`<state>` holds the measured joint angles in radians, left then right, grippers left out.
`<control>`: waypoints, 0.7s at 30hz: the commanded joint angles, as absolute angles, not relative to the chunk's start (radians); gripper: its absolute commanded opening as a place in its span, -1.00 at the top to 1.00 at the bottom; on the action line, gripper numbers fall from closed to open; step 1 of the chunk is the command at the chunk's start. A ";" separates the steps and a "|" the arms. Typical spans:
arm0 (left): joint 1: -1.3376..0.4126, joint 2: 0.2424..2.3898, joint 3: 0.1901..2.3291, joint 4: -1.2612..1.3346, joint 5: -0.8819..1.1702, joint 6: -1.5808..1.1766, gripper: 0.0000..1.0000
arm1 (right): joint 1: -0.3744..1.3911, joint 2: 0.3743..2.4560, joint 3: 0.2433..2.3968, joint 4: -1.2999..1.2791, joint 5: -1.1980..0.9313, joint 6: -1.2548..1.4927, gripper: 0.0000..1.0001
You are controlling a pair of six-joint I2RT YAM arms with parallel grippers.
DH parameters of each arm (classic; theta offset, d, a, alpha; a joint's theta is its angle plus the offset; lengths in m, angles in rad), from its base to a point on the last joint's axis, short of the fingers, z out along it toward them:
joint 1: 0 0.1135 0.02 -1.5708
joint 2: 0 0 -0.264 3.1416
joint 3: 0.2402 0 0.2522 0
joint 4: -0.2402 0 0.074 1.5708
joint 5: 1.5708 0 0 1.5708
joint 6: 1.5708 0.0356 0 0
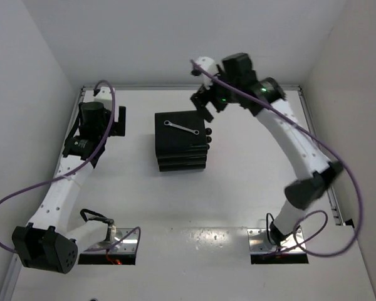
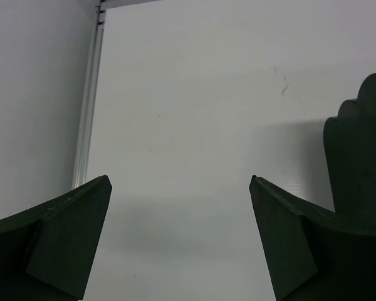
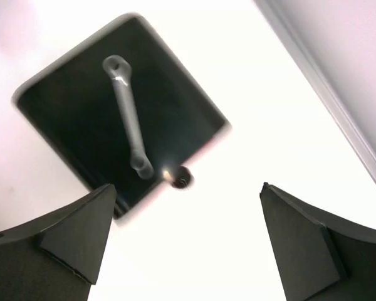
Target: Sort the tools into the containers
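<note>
A thin silver wrench (image 1: 180, 128) lies flat on the black top of the drawer chest (image 1: 182, 150) in the middle of the table. The right wrist view shows the wrench (image 3: 126, 116) from above, with a round black knob (image 3: 183, 178) and a thin pink edge beside it. The drawers sit pushed in, their knobs (image 1: 208, 139) on the chest's right side. My right gripper (image 1: 203, 103) (image 3: 187, 185) hangs open and empty above the chest's far right corner. My left gripper (image 1: 119, 120) (image 2: 180, 177) is open and empty over bare table to the chest's left.
White walls close in the table on the left, back and right, with a metal rail (image 2: 88, 125) along the left edge. A dark scalloped shape (image 2: 360, 150) stands at the right of the left wrist view. Purple cables loop off both arms.
</note>
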<state>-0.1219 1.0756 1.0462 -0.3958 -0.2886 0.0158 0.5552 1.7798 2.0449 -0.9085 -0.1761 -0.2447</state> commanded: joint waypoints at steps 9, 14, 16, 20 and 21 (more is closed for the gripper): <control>-0.094 1.091 1.019 -0.374 -0.123 0.070 -0.99 | 0.114 1.280 1.231 -0.540 -0.175 -0.149 -0.99; -0.075 1.101 0.933 -0.330 -0.123 0.094 -0.99 | 0.028 1.241 1.014 -0.450 -0.287 -0.106 -0.99; -0.075 1.101 0.901 -0.330 -0.123 0.094 -0.99 | 0.009 1.262 0.986 -0.428 -0.333 -0.069 -0.99; -0.054 1.051 0.865 -0.310 -0.100 0.094 -0.99 | -0.031 1.275 0.976 -0.419 -0.385 -0.060 -0.99; -0.043 1.042 0.855 -0.310 -0.089 0.094 -0.99 | -0.040 1.275 0.988 -0.429 -0.385 -0.060 -0.99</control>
<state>-0.0639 1.0920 0.8650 -0.3653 -0.1223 0.0822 -0.0193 1.2892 0.9615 -0.5095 -0.3138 -0.0883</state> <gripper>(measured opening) 0.994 0.995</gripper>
